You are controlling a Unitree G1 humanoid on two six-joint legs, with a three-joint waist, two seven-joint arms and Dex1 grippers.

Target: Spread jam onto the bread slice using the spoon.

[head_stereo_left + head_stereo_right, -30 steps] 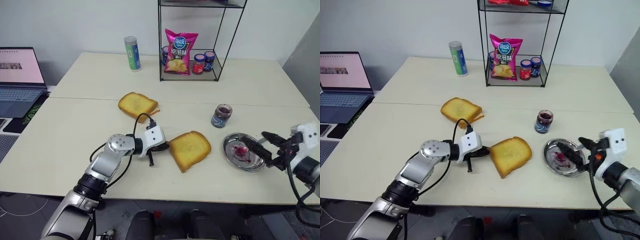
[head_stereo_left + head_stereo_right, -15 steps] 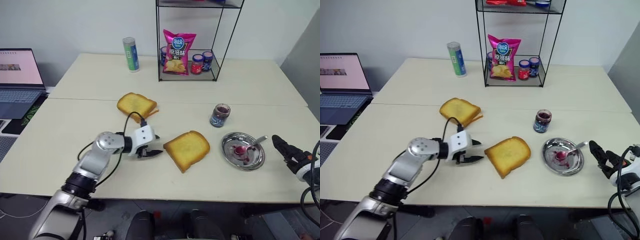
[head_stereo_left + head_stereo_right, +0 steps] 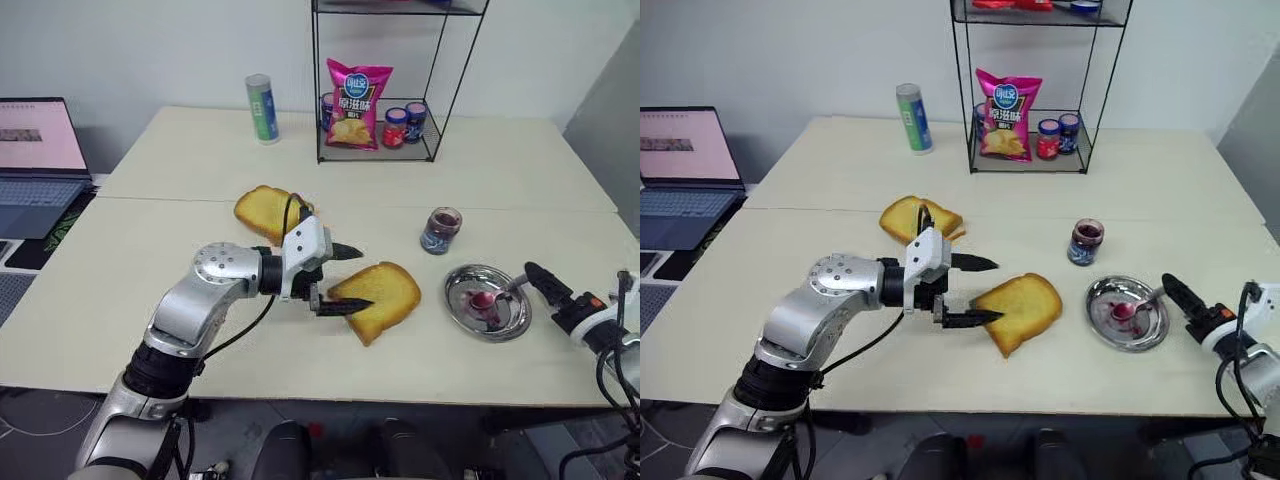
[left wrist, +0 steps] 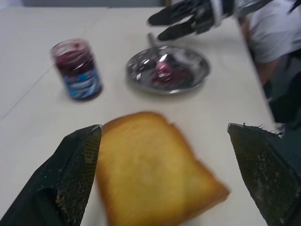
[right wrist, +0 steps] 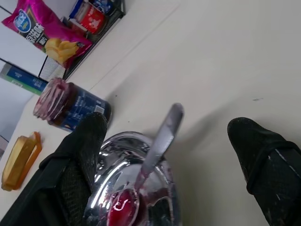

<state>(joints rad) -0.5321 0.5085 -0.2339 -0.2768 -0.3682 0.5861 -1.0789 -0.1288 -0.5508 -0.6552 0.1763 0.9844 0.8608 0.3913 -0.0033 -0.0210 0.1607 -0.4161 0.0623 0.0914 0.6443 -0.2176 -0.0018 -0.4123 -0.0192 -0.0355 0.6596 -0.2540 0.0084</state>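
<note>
Spoon [image 5: 155, 150] rests in dish [image 3: 470, 318], handle on rim toward right gripper [image 3: 548, 284], released, jam in its bowl. Approach along handle, pinch mid-shaft. Left gripper [image 3: 342, 278] spread wide over bread [image 3: 382, 295]: steady slice edge.

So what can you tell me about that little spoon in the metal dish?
The spoon is small, slim and silvery, apparently metal. Its bowl, smeared with red jam, lies inside the round steel dish; its handle leans up over the dish's rim, toward the right gripper. That gripper's black fingers stand open either side of the handle without touching it. An open jam jar stands nearby.
</note>
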